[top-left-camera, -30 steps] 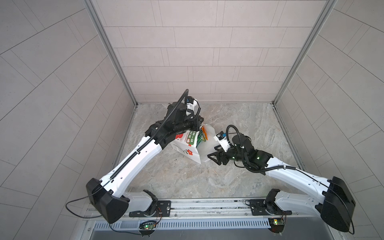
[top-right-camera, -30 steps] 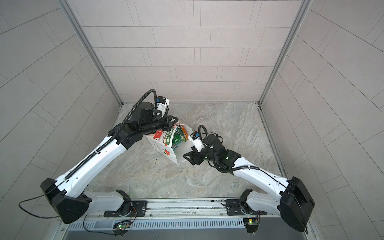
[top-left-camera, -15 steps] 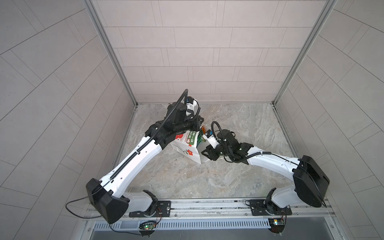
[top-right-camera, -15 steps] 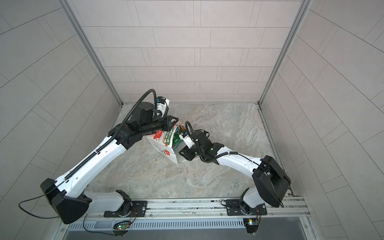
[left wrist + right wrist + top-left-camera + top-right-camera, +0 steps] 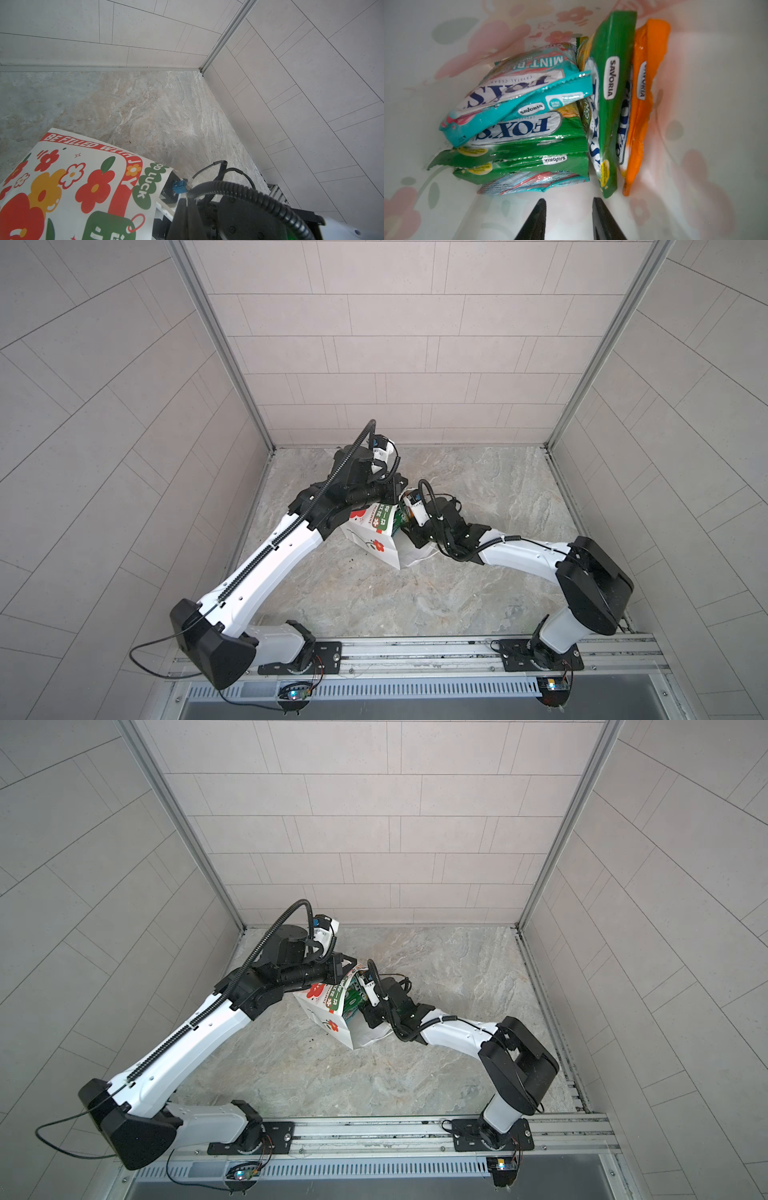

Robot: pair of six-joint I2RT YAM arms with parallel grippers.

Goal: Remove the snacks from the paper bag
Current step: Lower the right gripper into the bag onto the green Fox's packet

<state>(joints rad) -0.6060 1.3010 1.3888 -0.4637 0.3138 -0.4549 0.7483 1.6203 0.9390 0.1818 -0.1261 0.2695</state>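
The white paper bag (image 5: pixel 376 541) (image 5: pixel 328 1021) with red flower print lies tilted on the stone floor, its mouth facing right. My left gripper (image 5: pixel 397 489) (image 5: pixel 347 967) is shut on the bag's upper rim; its jaws are visible in the left wrist view, which shows the bag's printed side (image 5: pixel 72 187). My right gripper (image 5: pixel 569 200) is inside the bag, open, with nothing between its fingers. Just ahead of it lie the snacks: a teal pouch (image 5: pixel 517 93) on stacked green pouches (image 5: pixel 529 133), a teal-red pouch (image 5: pixel 529 182) lowest, an upright green pouch (image 5: pixel 610 104) and an orange pouch (image 5: pixel 645 83).
Tiled walls close the floor on three sides, and a metal rail (image 5: pixel 415 649) carrying both arm bases runs along the front. The right arm's corrugated cable (image 5: pixel 239 187) arches close by the bag's rim. The bag's inner wall (image 5: pixel 706 124) surrounds the right gripper.
My right arm has reached left from outside the bag into its mouth, and its jaws have narrowed. The left arm and the bag have stayed in place.
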